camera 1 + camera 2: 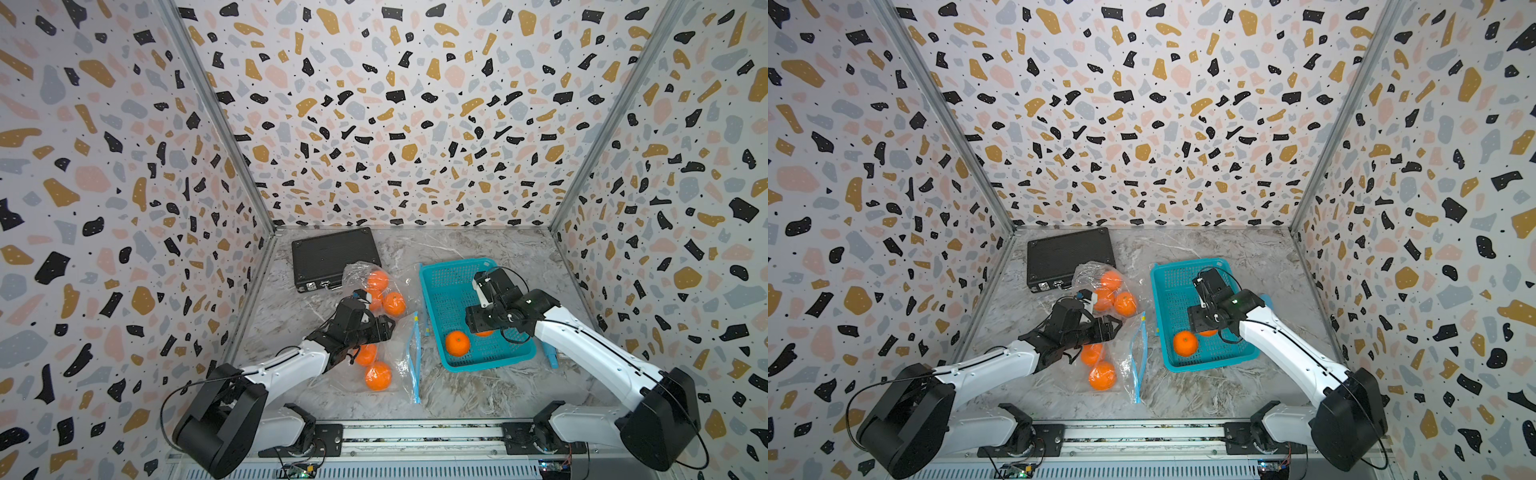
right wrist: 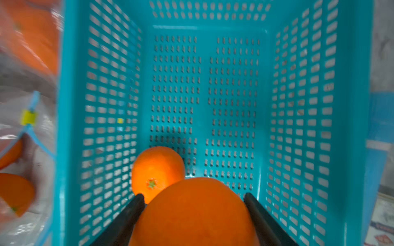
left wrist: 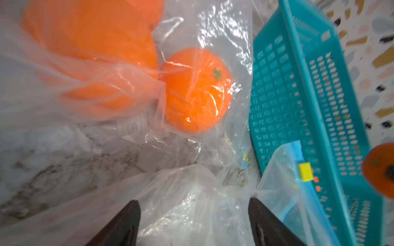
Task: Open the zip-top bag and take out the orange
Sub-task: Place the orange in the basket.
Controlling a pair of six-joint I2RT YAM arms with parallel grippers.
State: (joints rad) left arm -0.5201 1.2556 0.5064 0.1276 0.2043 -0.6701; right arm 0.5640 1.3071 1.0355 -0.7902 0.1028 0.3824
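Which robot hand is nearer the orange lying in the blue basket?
Right. The right gripper, holding a second orange, hangs beside that orange in the teal basket; the left gripper is outside, over the clear bag.

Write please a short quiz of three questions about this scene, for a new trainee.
1. True or false: the left arm's jaws stand shut.
2. What do the right arm's jaws hold? A) a round orange fruit B) a spoon C) nothing
3. How many such fruits lie loose, not held, in the teal perforated plastic basket?

Key
1. False: they stand open over the clear zip-top plastic bag.
2. A
3. One loose fruit.
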